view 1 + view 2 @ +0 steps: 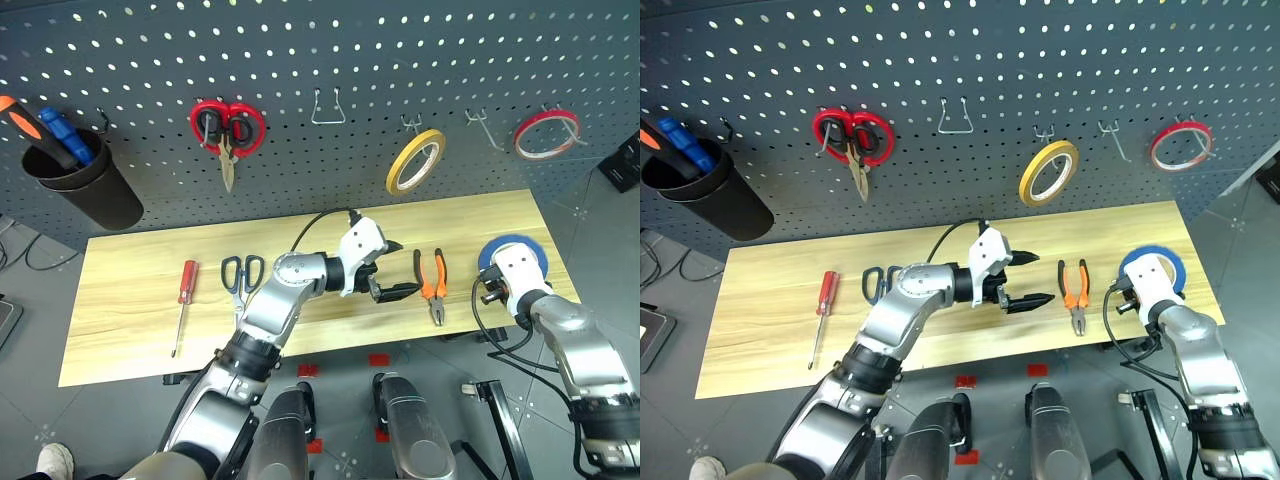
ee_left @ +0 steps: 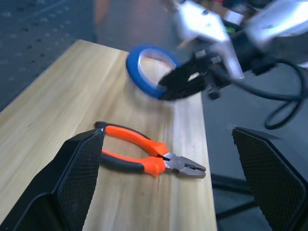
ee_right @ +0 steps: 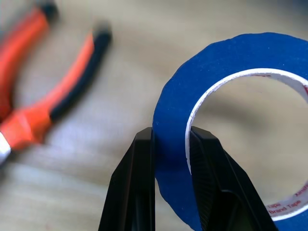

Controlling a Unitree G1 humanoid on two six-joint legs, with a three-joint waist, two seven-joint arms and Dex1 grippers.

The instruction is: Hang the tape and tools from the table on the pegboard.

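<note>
My right gripper [image 3: 171,137] is shut on the rim of the blue tape [image 3: 216,57], one finger inside the ring and one outside. The tape [image 1: 512,247] is tilted up over the right end of the table [image 1: 130,300]. My left gripper [image 1: 397,271] hangs open above the middle of the table and points right, toward the pliers [image 1: 434,285] with orange-and-black handles lying flat. The dark-blue-handled scissors [image 1: 242,272] and the small red-handled screwdriver [image 1: 186,285] lie to the left. Behind the table stands the dark grey pegboard [image 1: 350,60].
On the pegboard hang red-handled scissors [image 1: 228,128], a yellow tape roll [image 1: 415,160] and a red tape roll [image 1: 547,133]. A bare wire hook [image 1: 327,108] sits between the scissors and the yellow roll. A black cup [image 1: 80,180] at the left holds larger screwdrivers.
</note>
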